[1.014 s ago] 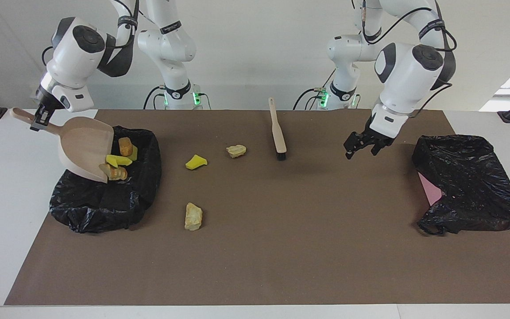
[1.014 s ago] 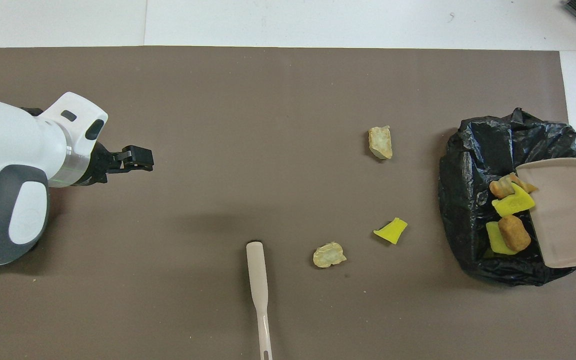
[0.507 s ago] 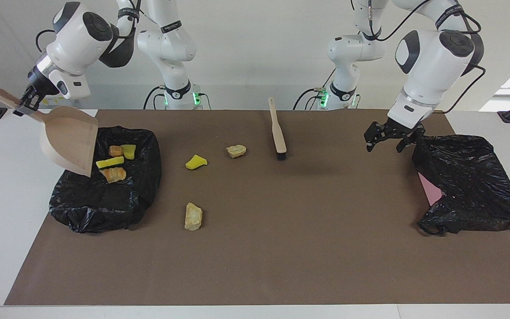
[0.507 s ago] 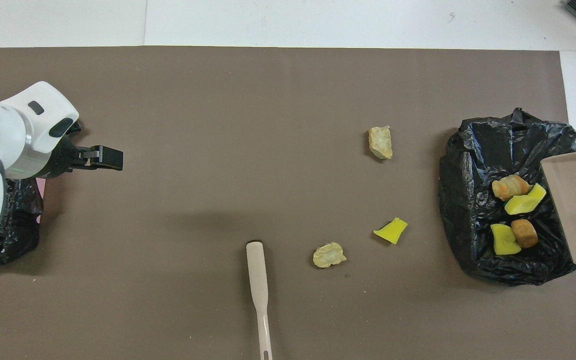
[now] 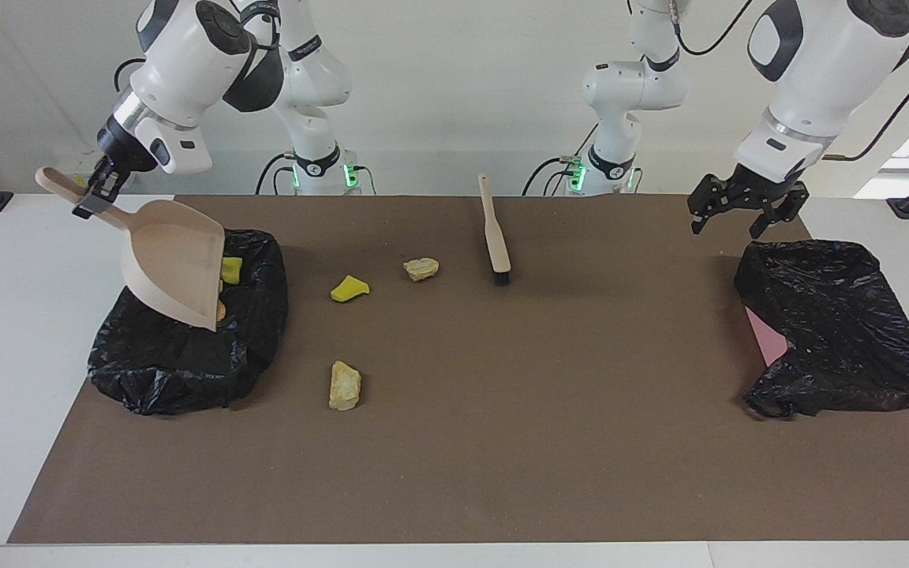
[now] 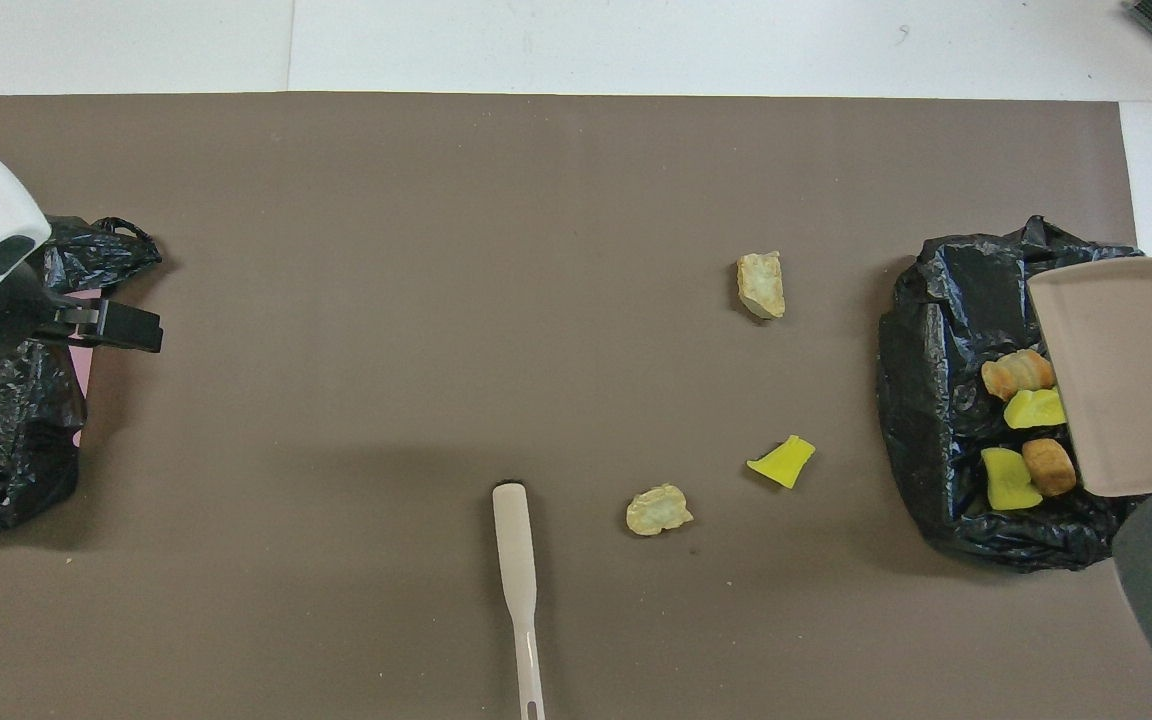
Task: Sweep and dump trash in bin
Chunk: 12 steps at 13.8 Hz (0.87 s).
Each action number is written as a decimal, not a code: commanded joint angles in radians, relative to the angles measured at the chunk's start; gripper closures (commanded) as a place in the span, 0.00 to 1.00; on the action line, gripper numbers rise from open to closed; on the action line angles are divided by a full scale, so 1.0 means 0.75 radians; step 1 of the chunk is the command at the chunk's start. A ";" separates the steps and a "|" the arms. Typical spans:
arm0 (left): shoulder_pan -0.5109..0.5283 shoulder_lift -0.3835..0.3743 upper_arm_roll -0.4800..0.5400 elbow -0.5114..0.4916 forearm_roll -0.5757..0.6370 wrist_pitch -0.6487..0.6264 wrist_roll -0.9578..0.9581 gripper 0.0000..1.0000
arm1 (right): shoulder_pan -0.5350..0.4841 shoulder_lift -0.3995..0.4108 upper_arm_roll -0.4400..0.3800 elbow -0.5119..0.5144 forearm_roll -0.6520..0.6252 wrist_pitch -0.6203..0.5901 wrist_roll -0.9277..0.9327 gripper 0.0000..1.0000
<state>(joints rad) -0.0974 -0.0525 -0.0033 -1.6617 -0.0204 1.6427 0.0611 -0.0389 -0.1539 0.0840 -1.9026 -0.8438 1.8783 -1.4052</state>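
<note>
My right gripper (image 5: 98, 192) is shut on the handle of the beige dustpan (image 5: 174, 264), which hangs tilted with its mouth down over the black-lined bin (image 5: 162, 371). Seen from overhead, the dustpan (image 6: 1121, 375) holds nothing. Several yellow and orange-brown trash lumps (image 6: 1016, 372) lie in the bin (image 6: 946, 330). On the mat lie three more pieces of trash: a yellow chunk (image 5: 349, 289), a tan rock (image 5: 421, 269) nearer the robots, and a tan rock (image 5: 345, 385) farther out. My left gripper (image 5: 727, 229) hangs open and holds nothing.
A long-handled brush (image 5: 495, 233) lies on the brown mat (image 5: 502, 442) near the robots, mid-table. A second crumpled black bag (image 5: 841, 331) over something pink (image 5: 766, 335) sits at the left arm's end, partly beneath the left gripper (image 6: 131, 335).
The trash slid out of the dustpan into the bin. The right arm drew the pan back, then swung it over the bin again. The left gripper rose and moved toward the left arm's end.
</note>
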 commanded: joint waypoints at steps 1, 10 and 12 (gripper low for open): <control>-0.032 0.003 0.023 0.035 0.029 -0.057 0.061 0.00 | 0.086 0.109 -0.002 0.166 0.161 -0.081 0.143 1.00; -0.011 -0.012 0.033 0.027 0.025 -0.071 0.141 0.00 | 0.442 0.554 0.023 0.677 0.434 -0.263 1.115 1.00; -0.011 -0.012 0.033 0.027 0.025 -0.071 0.141 0.00 | 0.540 0.679 0.023 0.804 0.499 -0.277 1.343 1.00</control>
<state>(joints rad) -0.0999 -0.0562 0.0154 -1.6456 -0.0195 1.5972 0.1564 0.3052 0.2463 0.1034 -1.4416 -0.5244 1.7178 -0.5398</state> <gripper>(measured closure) 0.000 0.687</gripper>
